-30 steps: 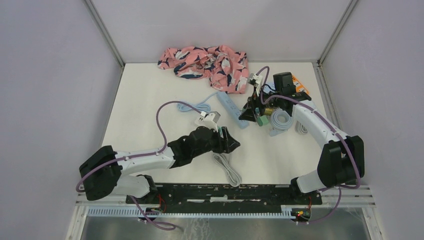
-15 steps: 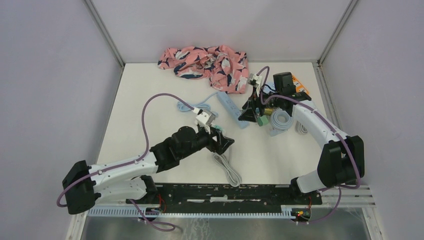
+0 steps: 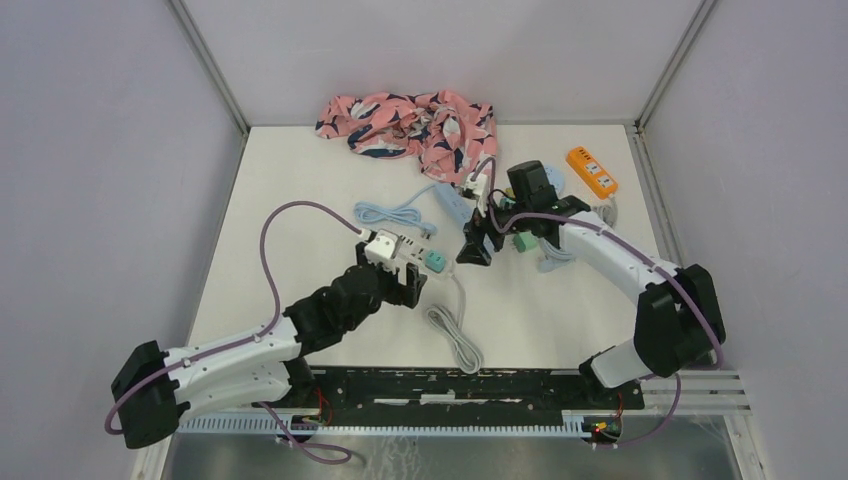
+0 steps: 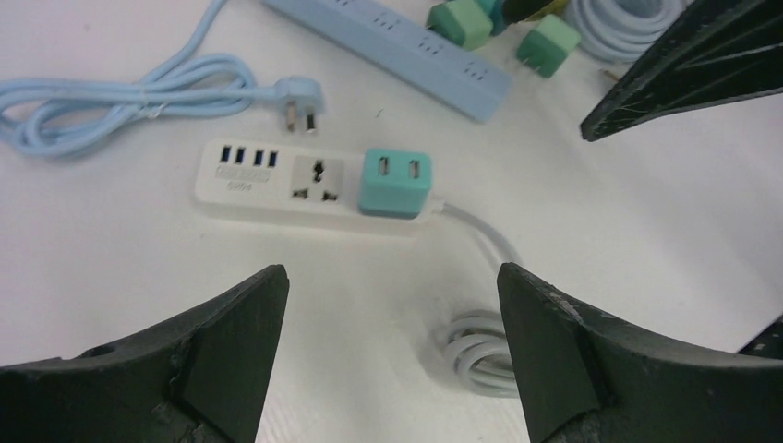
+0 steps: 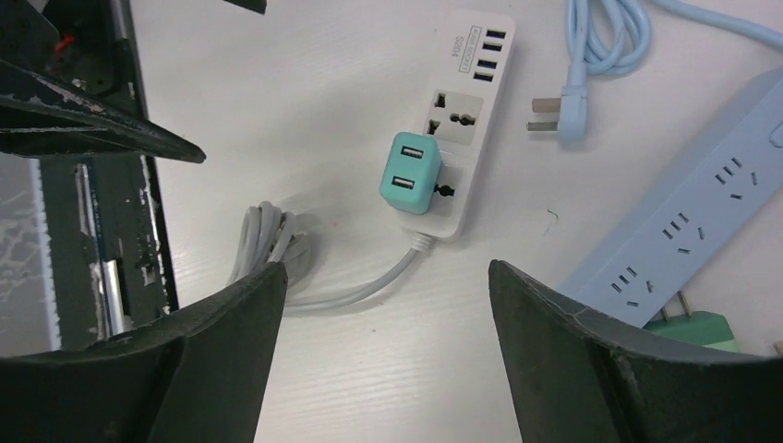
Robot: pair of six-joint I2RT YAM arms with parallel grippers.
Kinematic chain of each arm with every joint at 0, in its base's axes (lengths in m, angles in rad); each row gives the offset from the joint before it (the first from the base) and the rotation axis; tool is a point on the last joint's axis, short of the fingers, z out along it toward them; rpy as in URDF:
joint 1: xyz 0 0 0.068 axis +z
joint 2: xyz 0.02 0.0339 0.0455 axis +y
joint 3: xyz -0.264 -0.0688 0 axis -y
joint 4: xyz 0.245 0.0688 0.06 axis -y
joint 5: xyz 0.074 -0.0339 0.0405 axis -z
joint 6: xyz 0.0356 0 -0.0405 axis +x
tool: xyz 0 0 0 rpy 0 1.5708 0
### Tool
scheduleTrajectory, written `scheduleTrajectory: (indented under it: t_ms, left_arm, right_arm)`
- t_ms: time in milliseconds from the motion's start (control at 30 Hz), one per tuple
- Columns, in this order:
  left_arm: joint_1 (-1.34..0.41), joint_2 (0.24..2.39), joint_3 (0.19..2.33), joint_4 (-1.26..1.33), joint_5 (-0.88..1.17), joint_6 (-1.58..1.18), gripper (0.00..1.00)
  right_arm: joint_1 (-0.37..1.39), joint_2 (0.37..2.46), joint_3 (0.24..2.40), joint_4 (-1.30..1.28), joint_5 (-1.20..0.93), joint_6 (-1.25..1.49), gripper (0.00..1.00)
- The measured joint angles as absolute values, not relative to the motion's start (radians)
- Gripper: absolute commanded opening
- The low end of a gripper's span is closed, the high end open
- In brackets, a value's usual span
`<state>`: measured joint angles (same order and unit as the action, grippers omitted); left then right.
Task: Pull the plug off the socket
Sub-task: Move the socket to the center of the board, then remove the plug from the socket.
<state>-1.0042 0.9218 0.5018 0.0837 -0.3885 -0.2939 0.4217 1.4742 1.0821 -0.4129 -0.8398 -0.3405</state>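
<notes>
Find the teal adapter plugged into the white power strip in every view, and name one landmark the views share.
Top external: teal adapter near the table's centre, just above the cord coil.
Left wrist: upper middle, at the right end of the white power strip.
Right wrist: centre, at the strip's lower end.
Shared landmark: the coiled white cord.

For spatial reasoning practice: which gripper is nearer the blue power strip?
Right: the right gripper hovers by the blue power strip; the left gripper sits farther, beyond the white strip.
</notes>
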Motion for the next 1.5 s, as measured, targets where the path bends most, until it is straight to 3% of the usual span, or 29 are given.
scheduleTrajectory:
  t_ms: [200, 467, 700, 967, 1067, 1300, 1500]
  left_arm:
    - [-0.95, 0.802, 0.345, 0.088, -0.438, -0.35, 1.0]
    - [-0.906, 0.632, 0.219, 0.091, -0.472, -0.428, 0.99]
    - [-0.903, 0.611, 0.202, 0.091, -0.474, -0.44, 0.99]
    - [-0.902, 0.588, 0.174, 0.092, -0.468, -0.44, 1.0]
    - [-0.902, 0.571, 0.161, 0.102, -0.454, -0.436, 1.0]
    - [-0.902, 0.516, 0.042, 0.296, -0.286, -0.369, 0.98]
    - [-0.902, 0.54, 0.012, 0.503, -0.091, -0.27, 0.98]
  right_arm:
    - [0.578, 1.542, 1.083, -0.366, -0.579, -0.272, 0.85]
    - [0.69, 1.66, 1.153, -0.343, -0.318, -0.152, 0.78]
    - [0.75, 1.739, 1.207, -0.34, -0.219, -0.125, 0.51]
    - [0.778, 1.778, 1.23, -0.363, -0.201, -0.163, 0.12]
    - [0.764, 1.777, 1.264, -0.466, -0.268, -0.311, 0.03]
    - [0.631, 1.76, 1.343, -0.862, -0.498, -0.807, 0.0]
    - [0.567, 1.661, 1.23, -0.986, -0.543, -1.159, 0.01]
